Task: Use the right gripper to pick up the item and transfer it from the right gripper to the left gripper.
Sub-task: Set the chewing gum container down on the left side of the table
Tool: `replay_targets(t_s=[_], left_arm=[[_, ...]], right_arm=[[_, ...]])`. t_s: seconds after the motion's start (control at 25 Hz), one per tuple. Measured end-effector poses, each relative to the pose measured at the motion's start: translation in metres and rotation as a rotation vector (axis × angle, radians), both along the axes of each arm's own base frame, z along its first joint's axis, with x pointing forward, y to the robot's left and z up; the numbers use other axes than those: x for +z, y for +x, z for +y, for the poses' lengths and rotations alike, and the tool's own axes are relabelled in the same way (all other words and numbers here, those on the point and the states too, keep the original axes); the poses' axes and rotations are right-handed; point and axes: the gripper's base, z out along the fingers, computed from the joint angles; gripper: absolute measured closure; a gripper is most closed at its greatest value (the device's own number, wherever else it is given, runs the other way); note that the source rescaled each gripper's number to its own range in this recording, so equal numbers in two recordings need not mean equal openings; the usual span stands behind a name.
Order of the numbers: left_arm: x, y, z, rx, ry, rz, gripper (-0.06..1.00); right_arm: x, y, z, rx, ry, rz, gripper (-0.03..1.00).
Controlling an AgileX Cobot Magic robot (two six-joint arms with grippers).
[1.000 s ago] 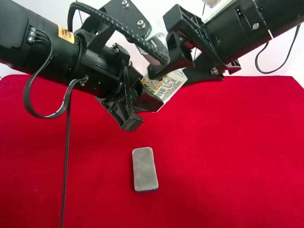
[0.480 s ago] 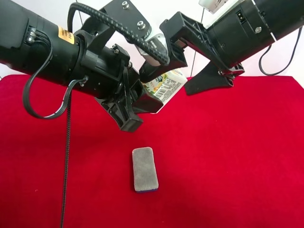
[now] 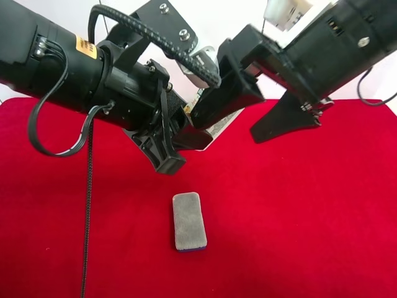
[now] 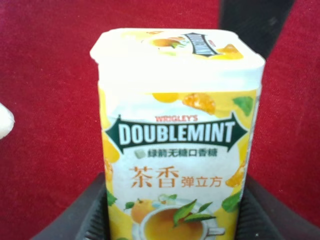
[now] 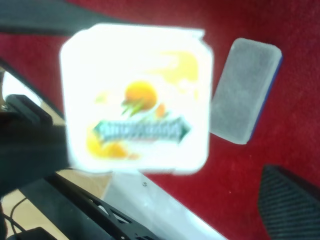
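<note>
Yellow-and-white Doublemint mint box (image 4: 180,140) sits above the red cloth counter (image 3: 310,217), clenched in the left gripper's (image 4: 177,217) jaws, with the right gripper's (image 3: 228,129) jaws released beside it, so the right should back off straight without brushing it.

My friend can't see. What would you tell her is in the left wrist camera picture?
A yellow-and-white Doublemint box with orange fruit and a teacup printed on it fills the picture, gripped low down by the left end effector. Behind it lies a red cloth.
</note>
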Motion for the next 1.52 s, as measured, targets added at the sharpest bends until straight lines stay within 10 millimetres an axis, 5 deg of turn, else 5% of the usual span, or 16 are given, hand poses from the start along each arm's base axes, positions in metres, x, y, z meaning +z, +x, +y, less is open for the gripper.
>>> replay_targets(t_s=[0.44,0.92,1.12,1.32,1.52], left_arm=[[0.000,0.000,0.000,0.001,-0.001,0.000,0.94],[0.000,0.000,0.000,0.001,-0.001,0.000,0.94],[0.000,0.000,0.000,0.001,-0.001,0.000,0.94],[0.000,0.000,0.000,0.001,-0.001,0.000,0.94],[0.000,0.000,0.000,0.001,-0.002,0.001,0.94]], right_arm=[[0.028,-0.045,-0.036,-0.003,-0.117,-0.059,-0.02],[0.073,-0.124,-0.105,-0.139,-0.141,-0.468,-0.02],[0.036,-0.155,-0.132,-0.169,-0.220,-0.538,-0.02],[-0.009,-0.172,-0.147,-0.175,-0.280,-0.535,-0.02],[-0.034,-0.184,-0.161,-0.181,-0.333,-0.606,-0.02]])
